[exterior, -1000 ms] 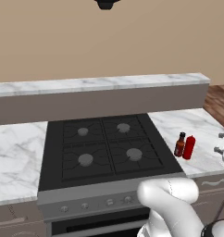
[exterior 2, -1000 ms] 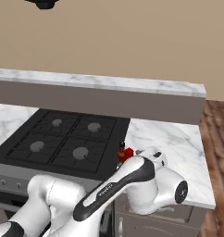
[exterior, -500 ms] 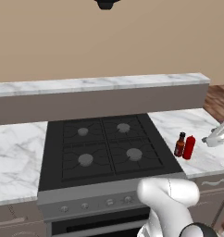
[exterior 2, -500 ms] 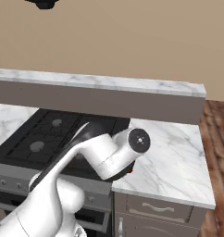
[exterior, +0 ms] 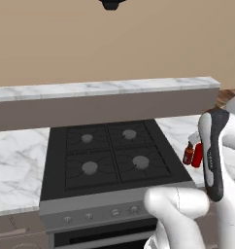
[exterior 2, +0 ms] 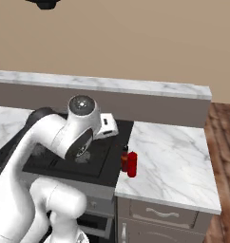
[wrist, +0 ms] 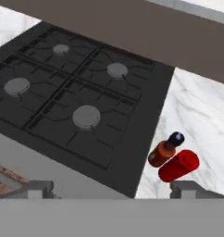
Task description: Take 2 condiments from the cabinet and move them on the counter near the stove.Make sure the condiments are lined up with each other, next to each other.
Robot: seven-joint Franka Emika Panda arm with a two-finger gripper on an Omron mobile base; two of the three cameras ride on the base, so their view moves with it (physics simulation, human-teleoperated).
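The slim all-red squeeze bottle (exterior 2: 132, 164) and the equally tall reddish-brown sauce bottle with a dark neck and cap (exterior 2: 124, 159) both stand upright, long axes vertical, caps up, on the white marble worktop with grey veins (exterior 2: 169, 161), just beside the right edge of the black four-burner gas cooktop (exterior 2: 100, 156). They stand side by side, touching or nearly so, the brown one nearer the cooktop and the red one on the far side of it. From the hand view the red bottle (wrist: 178, 165) shows as a plain glossy red cylinder seen from above, and the brown bottle (wrist: 165, 149) as a rounded brown body narrowing to a dark round cap. In the left base view the two bottles (exterior: 193, 153) are partly hidden behind the white arm. The pincer (wrist: 111, 189) is spread wide, its two grey fingertips (wrist: 36, 188) well apart at the bottom of the hand view; it holds nothing and touches nothing, hanging above the front of the cooktop with the bottles just ahead of its right fingertip. Behind the cooktop runs a raised grey-brown ledge topped with marble (exterior: 105, 88).
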